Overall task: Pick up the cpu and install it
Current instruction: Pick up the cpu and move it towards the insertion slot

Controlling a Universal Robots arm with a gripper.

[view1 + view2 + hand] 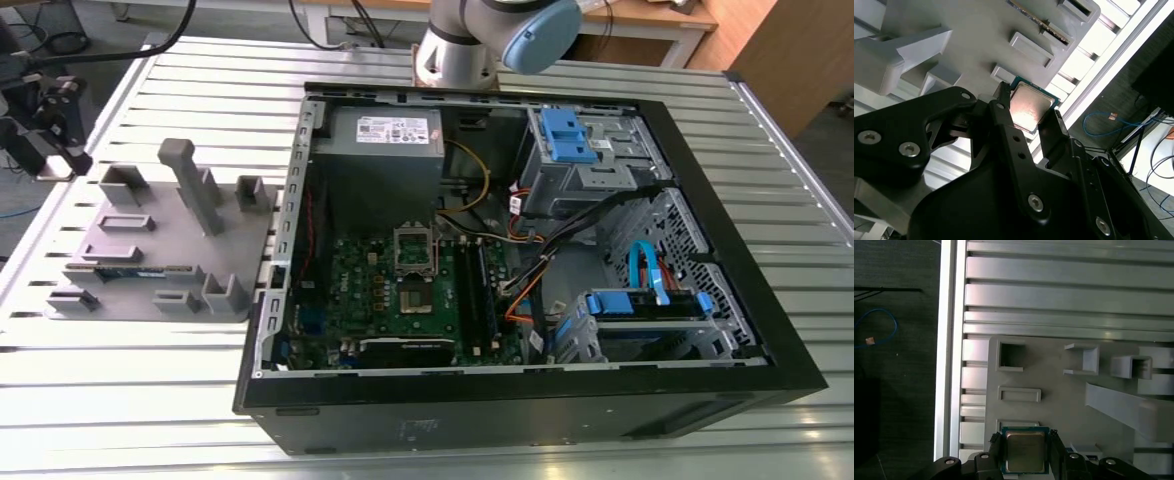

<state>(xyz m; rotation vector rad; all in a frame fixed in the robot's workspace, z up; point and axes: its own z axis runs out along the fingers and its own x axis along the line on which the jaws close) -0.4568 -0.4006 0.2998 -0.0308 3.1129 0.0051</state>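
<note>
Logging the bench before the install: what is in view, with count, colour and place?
table: one, silver, slatted
case: one, black, open, on the table
motherboard: one, green, inside the case
tray: one, grey, at the exterior view's left of the case
memory stick: one, green, in the tray
cpu: one, silver, held over the tray
arm: one, grey and blue, beyond the case
gripper: one, black, shut on the cpu

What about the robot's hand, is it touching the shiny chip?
Touching. In the first wrist view the hand grips the cpu by two opposite edges, no gap showing.
</note>
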